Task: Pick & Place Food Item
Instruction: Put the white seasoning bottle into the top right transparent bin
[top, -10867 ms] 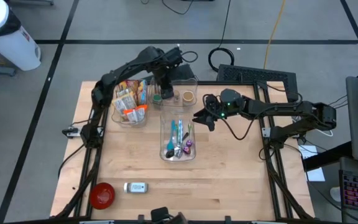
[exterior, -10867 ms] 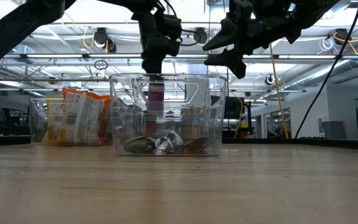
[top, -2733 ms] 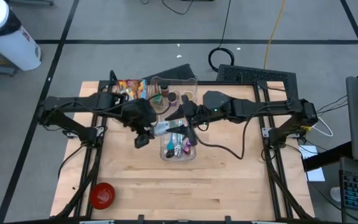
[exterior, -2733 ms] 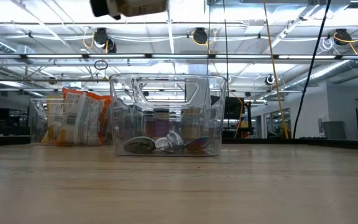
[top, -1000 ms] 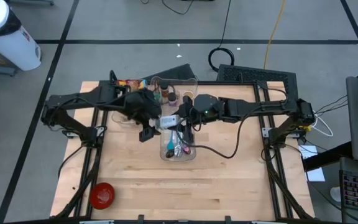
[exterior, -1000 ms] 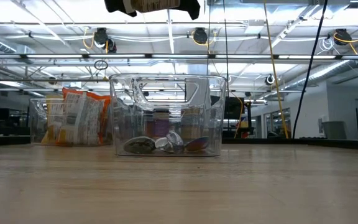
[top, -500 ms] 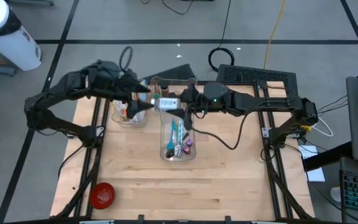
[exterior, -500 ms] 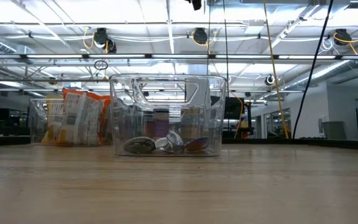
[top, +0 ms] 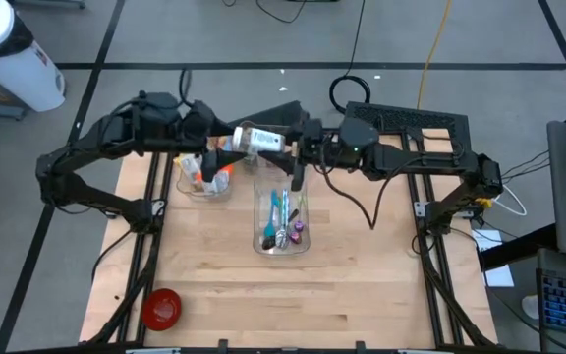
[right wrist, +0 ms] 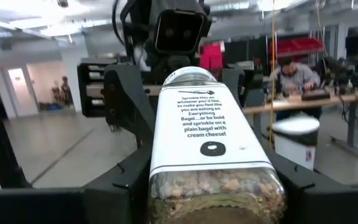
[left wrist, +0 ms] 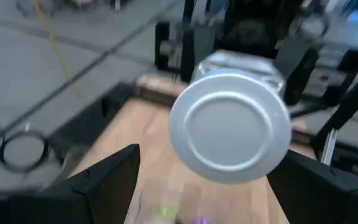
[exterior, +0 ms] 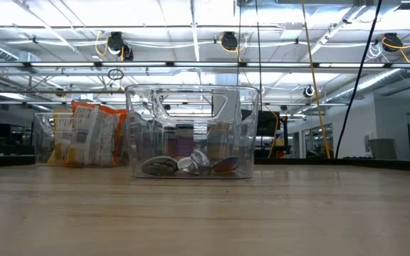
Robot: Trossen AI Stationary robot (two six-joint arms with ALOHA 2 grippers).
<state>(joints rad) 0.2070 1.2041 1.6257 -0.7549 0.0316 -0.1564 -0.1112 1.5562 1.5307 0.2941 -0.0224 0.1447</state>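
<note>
Clamped a seasoning jar point(top: 258, 140) point(right wrist: 211, 143) sideways in the right end effector point(top: 285, 146) point(right wrist: 211, 190), up in the air just past the far end of the clear bin point(top: 257, 216) as seen from above. Showed, in the right wrist view, dark fingers point(right wrist: 120, 193) pressed to both sides of the glass body, white label with "Everything Bagel" print facing up, seasoning grains visible through the glass at the near end. Pointed the jar's silver lid point(left wrist: 230, 127) toward the left end effector point(top: 226, 143) point(left wrist: 210, 186), just beside the jar on the side away from the right one. Spread the left fingers point(left wrist: 107, 180) wide, flanking the lid without touching it in the left wrist view.

Stood the clear bin on the tabletop point(top: 362, 285), with spoons and other utensils inside. Kept a second clear container point(top: 204, 182) of snack bags point(exterior: 84, 135) just beside the bin's far left corner, and a red bowl point(top: 161, 308) well apart from the bin, at the near left corner of the tabletop. Caught neither end effector in the low view, only the bin point(exterior: 191, 107) and the snack bags.
</note>
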